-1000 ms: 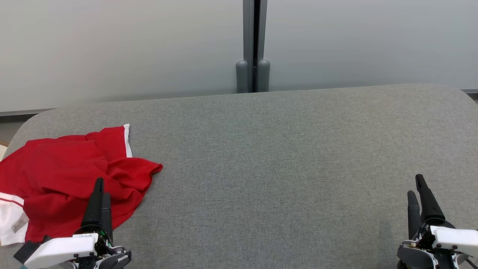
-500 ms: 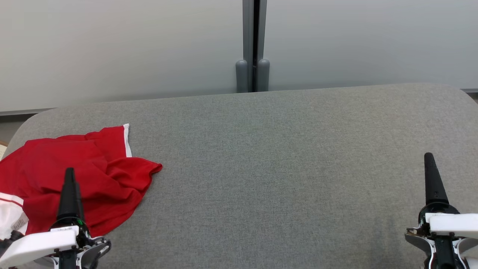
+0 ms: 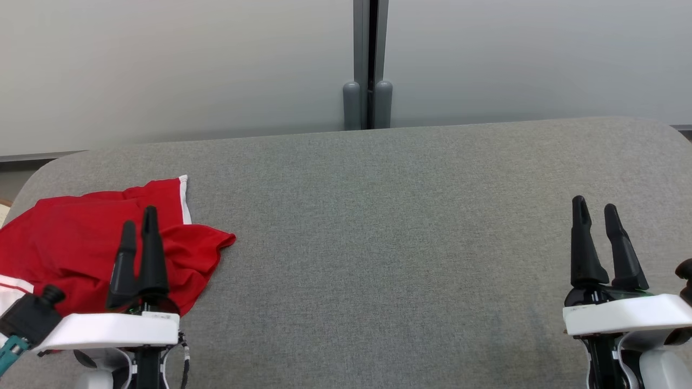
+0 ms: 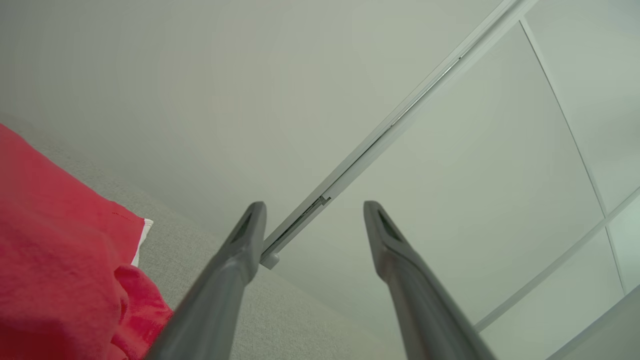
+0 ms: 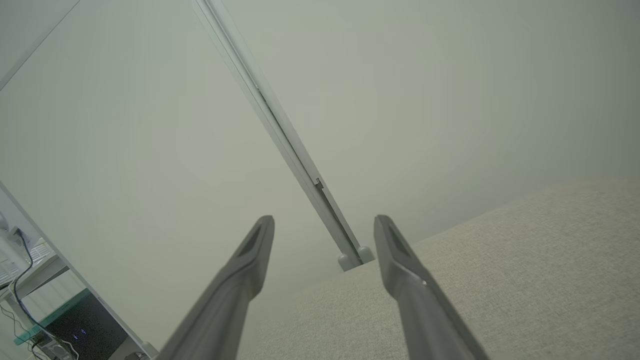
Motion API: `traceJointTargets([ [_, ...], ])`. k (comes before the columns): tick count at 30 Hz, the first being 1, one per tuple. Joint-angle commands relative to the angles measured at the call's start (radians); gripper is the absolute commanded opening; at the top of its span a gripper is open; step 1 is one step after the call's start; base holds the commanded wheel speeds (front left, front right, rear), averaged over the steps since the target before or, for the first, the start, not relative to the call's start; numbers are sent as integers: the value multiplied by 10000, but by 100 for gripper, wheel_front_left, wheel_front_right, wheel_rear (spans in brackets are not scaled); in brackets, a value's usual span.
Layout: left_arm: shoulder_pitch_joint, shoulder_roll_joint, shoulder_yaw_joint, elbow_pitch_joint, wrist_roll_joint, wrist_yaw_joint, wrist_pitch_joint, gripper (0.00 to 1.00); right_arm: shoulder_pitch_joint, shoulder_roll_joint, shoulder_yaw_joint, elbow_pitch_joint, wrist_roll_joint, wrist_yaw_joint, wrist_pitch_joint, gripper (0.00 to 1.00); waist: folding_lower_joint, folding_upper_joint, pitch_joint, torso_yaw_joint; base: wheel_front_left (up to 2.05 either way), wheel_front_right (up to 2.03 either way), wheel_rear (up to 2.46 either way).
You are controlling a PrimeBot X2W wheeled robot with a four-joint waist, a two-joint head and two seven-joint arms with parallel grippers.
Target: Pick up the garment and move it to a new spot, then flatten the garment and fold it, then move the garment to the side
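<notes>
A crumpled red garment (image 3: 81,243) with white trim lies at the left end of the grey padded table (image 3: 378,243). Over its right part hovers my left gripper (image 3: 139,227), open with nothing between its fingers. In the left wrist view the garment (image 4: 55,280) fills the lower left, left of that gripper (image 4: 312,210), whose fingers point up at the wall. My right gripper (image 3: 594,208) stands open and empty above the bare right end of the table. The right wrist view looks past this gripper (image 5: 324,222) at the wall, with the table (image 5: 500,280) below.
A pale partition wall (image 3: 189,65) runs behind the table, with a grey post (image 3: 367,65) at its middle. The table's left corner is rounded near the garment. A shelf with cables (image 5: 30,280) shows at the lower left of the right wrist view.
Both grippers have risen forward and turned, so that two spread fingers now show on each. The left one now stands over the garment's right part. The garment has not moved.
</notes>
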State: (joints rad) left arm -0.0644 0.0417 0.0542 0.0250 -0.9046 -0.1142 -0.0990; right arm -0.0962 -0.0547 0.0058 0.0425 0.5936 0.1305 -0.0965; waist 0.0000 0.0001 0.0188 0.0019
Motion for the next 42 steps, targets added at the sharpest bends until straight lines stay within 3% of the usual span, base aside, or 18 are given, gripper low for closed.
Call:
traceJointTargets([
  [1, -13, 61, -220, -96, 632, 84, -99, 100, -99, -112, 92, -84, -468, 3, -129, 100, 0, -1, 1, 2, 0, 0, 0],
  [22, 71, 173, -1689, 667, 5008, 1219, -657, 100, 2, -47, 575, 728, -3286, 2, -689, 100, 0, -1, -87, -16, 0, 0, 0],
  [42, -154, 652, -2999, 1110, 6936, 2393, -1111, 100, 128, 46, 750, 1020, -4542, 2, -1143, 100, 0, -1, 14, 9, 0, 0, 0],
])
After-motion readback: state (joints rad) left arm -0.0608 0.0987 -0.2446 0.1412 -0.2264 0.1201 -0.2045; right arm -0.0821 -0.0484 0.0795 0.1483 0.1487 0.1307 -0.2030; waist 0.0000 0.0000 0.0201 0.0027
